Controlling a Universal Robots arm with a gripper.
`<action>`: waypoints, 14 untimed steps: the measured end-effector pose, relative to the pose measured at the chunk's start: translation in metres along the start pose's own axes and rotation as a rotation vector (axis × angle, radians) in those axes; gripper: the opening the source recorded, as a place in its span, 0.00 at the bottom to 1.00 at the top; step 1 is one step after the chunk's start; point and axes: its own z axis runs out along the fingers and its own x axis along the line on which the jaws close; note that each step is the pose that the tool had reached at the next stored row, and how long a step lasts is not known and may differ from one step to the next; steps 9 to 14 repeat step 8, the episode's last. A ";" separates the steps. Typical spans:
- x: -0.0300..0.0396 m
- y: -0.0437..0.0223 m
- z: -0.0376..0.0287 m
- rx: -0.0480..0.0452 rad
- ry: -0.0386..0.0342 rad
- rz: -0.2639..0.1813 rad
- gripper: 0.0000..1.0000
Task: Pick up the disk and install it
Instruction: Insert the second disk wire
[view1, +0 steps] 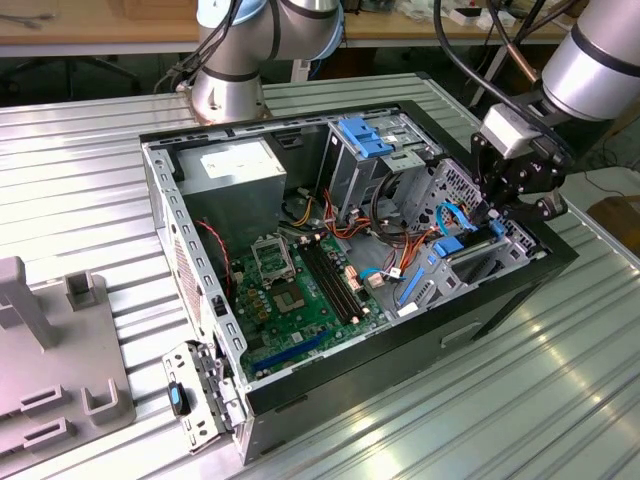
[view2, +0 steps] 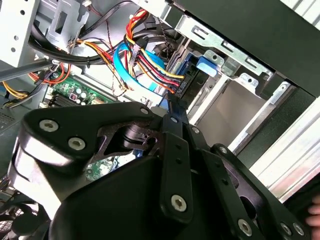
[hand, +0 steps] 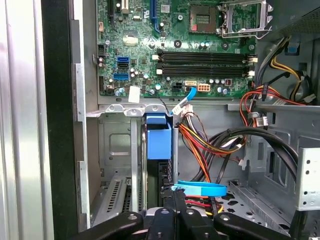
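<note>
The gripper (view1: 512, 200) is hanging over the open computer case (view1: 500, 300) with its fingers pinching the rear edge of the disk (hand: 159, 142), which is standing on edge in the drive bay (hand: 117, 150), long axis running straight ahead.

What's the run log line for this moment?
arm: over case drive-bay corner | pincer: at disk | disk: standing edge-up in bay, cables beside it
</note>
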 end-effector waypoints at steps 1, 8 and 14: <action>0.0000 0.0000 -0.0002 0.0000 0.0001 0.000 0.11; -0.0001 -0.0001 -0.0015 0.0000 0.0000 0.000 0.11; -0.0001 -0.0001 -0.0015 0.0000 0.0000 0.000 0.11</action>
